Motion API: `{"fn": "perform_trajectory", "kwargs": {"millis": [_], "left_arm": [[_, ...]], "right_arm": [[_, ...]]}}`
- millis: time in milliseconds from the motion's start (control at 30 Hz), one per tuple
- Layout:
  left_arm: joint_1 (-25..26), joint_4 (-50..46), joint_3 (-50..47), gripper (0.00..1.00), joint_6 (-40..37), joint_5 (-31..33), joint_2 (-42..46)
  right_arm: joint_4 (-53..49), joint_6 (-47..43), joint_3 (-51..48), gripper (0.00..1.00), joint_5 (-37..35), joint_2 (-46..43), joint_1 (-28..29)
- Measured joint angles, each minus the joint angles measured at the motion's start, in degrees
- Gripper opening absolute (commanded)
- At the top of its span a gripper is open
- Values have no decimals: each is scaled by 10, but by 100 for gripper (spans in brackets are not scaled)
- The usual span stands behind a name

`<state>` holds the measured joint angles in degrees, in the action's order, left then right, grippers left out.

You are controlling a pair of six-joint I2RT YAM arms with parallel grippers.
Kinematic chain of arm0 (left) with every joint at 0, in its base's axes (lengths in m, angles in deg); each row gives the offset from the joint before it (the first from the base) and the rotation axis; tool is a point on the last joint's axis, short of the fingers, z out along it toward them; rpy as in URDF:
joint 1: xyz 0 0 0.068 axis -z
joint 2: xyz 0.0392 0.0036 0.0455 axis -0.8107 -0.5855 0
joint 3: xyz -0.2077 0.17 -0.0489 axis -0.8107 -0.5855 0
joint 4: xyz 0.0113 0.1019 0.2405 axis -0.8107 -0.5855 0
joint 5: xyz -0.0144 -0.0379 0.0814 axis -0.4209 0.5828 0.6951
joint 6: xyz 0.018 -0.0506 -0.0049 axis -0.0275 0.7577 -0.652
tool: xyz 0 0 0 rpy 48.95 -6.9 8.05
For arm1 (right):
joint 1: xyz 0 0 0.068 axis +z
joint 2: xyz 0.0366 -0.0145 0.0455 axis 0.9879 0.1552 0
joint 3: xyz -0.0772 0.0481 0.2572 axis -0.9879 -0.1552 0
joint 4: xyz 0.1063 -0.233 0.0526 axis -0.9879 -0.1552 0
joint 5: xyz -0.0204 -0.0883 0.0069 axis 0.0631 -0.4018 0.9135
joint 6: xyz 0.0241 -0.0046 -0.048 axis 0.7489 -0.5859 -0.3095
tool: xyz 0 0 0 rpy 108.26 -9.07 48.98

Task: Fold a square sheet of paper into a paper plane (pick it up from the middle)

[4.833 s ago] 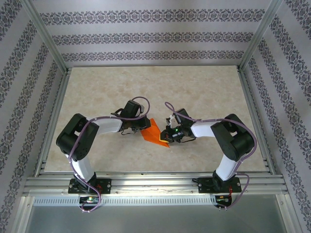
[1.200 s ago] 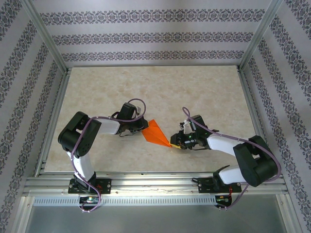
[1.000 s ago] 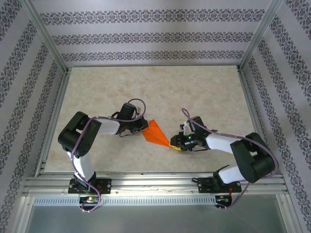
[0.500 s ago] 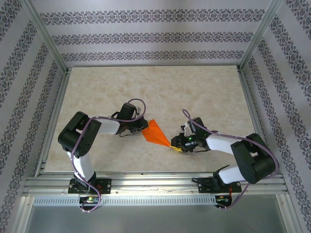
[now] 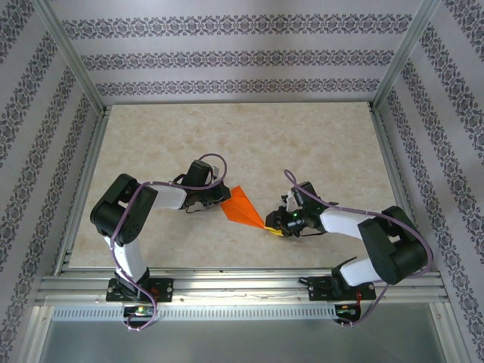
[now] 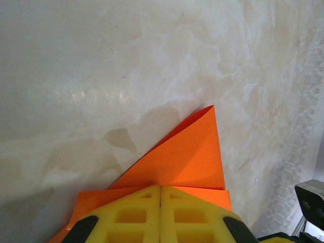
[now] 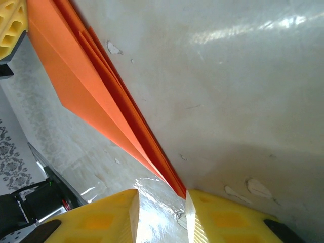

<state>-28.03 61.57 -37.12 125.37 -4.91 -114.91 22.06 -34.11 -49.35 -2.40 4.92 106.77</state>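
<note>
In the overhead view the right gripper sits low and right of centre, at the sharp tip of the paper plane; its fingertips are too small and dark there to read. The right wrist camera is clearer: two yellow fingers rise from the bottom edge, cut off by the frame, with a plain gap between them, so the jaws are parted and clamp nothing. The plane's tip reaches into that gap and ends against the inner edge of the finger at lower right; whether it actually touches I cannot tell. From there the orange folded layers run to the upper left of that frame, where a corner of another yellow finger shows, mostly cropped.

Further up and left in the overhead view, the left gripper meets the plane's wide end. In the left wrist view its yellow fingers lie flush together at bottom centre, only a thin seam between them, clenched on the paper plane. The pinched part is hidden under them; the free part fans out above, one pointed corner aimed at the upper right. The plane lies low over the pale marbled table; how much of it rests on the surface is hard to make out.
</note>
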Motion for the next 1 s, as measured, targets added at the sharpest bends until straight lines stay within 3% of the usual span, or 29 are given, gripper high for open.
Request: {"fn": "perform_trajectory", "kwargs": {"millis": [433, 1000], "left_arm": [[-3, 0, 0, 7, 6, -1, 0], [-4, -1, 0, 7, 7, -1, 0]], "right_arm": [[-16, 19, 0, 32, -44, -22, 12], [-9, 31, 19, 27, -26, 5, 18]]}}
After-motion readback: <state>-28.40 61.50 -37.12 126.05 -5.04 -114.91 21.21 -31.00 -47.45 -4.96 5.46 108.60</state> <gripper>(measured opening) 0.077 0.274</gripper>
